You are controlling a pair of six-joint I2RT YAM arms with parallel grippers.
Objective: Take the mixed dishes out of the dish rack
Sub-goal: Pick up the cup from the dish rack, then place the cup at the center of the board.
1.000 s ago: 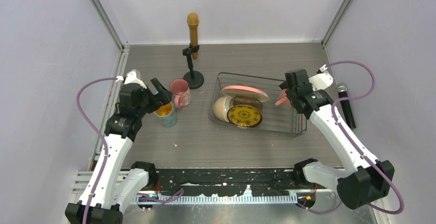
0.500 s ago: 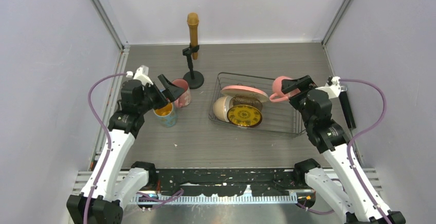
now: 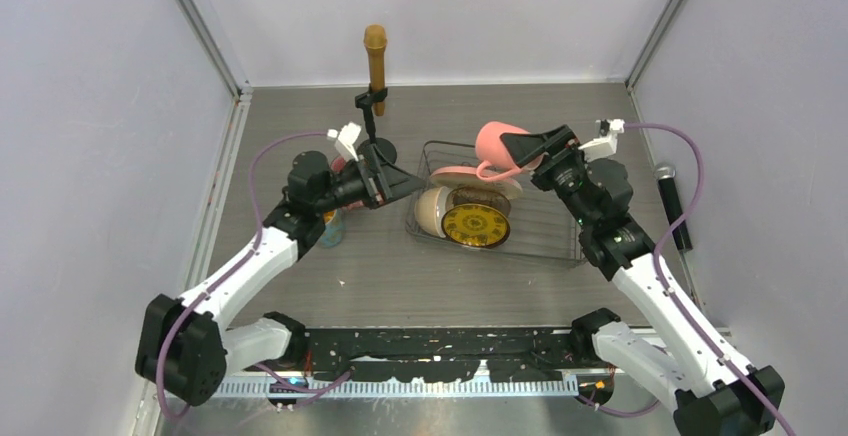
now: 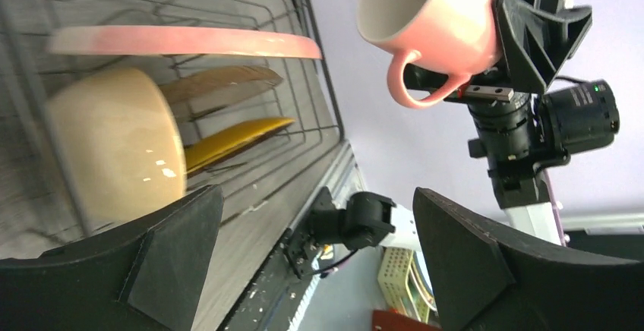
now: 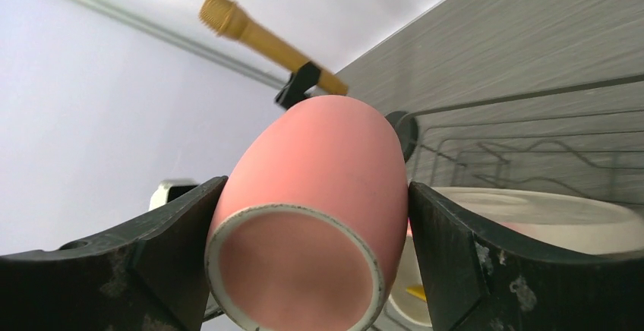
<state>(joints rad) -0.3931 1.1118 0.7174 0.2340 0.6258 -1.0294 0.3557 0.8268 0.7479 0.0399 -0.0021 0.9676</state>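
Well, the right tool (image 3: 515, 146) has its fingers clamped on the sides of a pink mug (image 3: 488, 139) and holds it in the air over the far edge of the dish rack (image 3: 550, 224). The mug is tipped on its side, its handle hanging underneath and its pale mouth turned toward the left arm. The base end sits back between the fingers.

The left tool (image 3: 402, 183) reaches in from the left side of the counter (image 3: 400, 276), its fingers spread wide with nothing between them. It is just beside the rack's left end, level with the cream bowl (image 3: 432, 211); I cannot tell whether it touches the wire.

The rack itself sits on the right half of the counter. At its left end the cream bowl stands on edge. Next to it are a brownish bowl (image 3: 480, 198) and the small yellow patterned plate (image 3: 475, 226), which leans toward the near edge. The large pink-and-cream plate (image 3: 470, 178) lies across the top of them, along the far side of the rack.

Under the left arm, toward the counter's left edge, a mug (image 3: 328, 232) stands half hidden. A gold microphone (image 3: 375, 51) rises on its black stand (image 3: 372, 121) near the far edge. A black microphone (image 3: 672, 201) lies along the right edge.
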